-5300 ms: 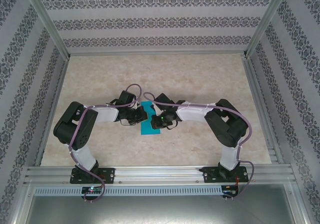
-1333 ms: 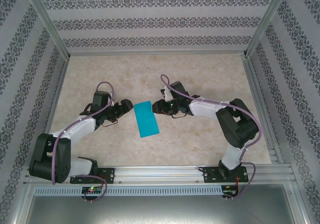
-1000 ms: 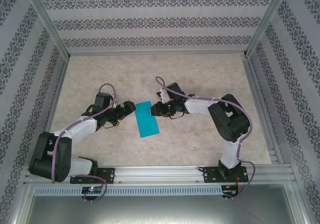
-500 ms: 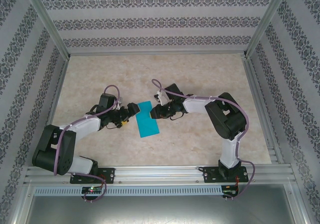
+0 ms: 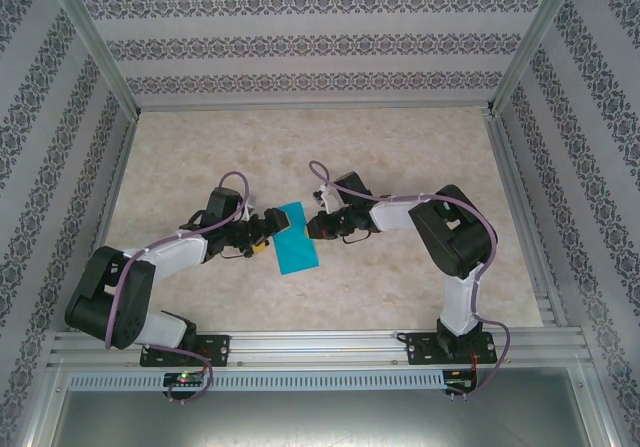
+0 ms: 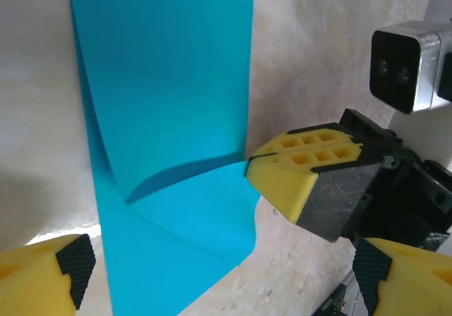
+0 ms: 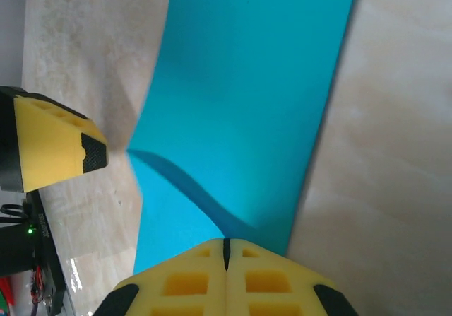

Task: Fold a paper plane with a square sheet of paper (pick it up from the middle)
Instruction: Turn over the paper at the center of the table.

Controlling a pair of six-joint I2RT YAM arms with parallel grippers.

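As right gripper [image 5: 315, 225] closed fully from part-open, it seemingly pinched edge of half-folded square sheet of paper [image 5: 297, 242] mid-table, lifting top layer. Left gripper [image 5: 270, 229] moved closer, wide open, empty. Next fold likely beginning.

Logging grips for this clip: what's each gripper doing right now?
Left gripper: open, holding nothing.
Right gripper: closed, pinching the edge of the blue paper.

The table [image 5: 300, 147] has a pale, marbled beige top. Near its middle lies the teal-blue sheet of paper [image 5: 293, 239] — folded into a narrow strip, set slightly askew, one layer curling up.
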